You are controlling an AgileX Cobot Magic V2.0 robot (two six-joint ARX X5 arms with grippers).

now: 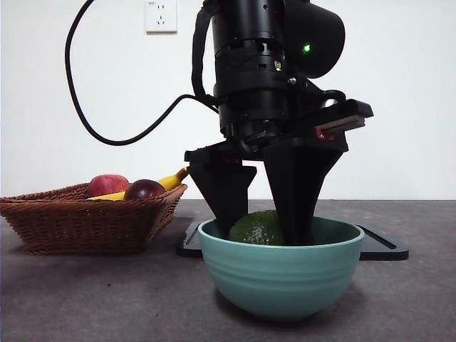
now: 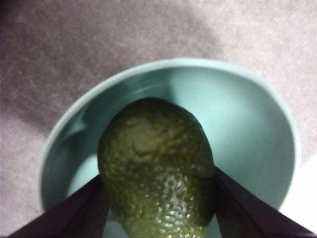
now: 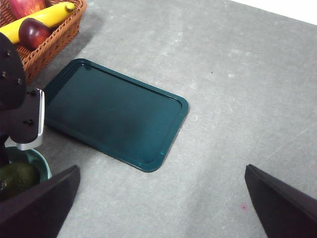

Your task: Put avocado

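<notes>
The avocado point(image 1: 255, 229), dark olive-green with pebbled skin, sits low inside a teal bowl point(image 1: 281, 274) at the front middle of the table. My left gripper point(image 1: 265, 226) reaches down into the bowl, its two jaws pressed against either side of the avocado point(image 2: 156, 168). The left wrist view shows the bowl's inner wall point(image 2: 247, 129) around the fruit. I cannot tell whether the avocado touches the bowl's bottom. My right gripper point(image 3: 161, 171) is open and empty, high above the table, and sees the avocado point(image 3: 17, 177) and the bowl rim point(image 3: 43, 167) at its edge.
A wicker basket point(image 1: 78, 221) at the left holds a red apple point(image 1: 107, 185), a dark maroon fruit point(image 1: 144, 189) and a banana point(image 1: 171, 179). A dark green tray point(image 3: 114, 114) lies flat behind the bowl. Bare grey table spreads beyond the tray.
</notes>
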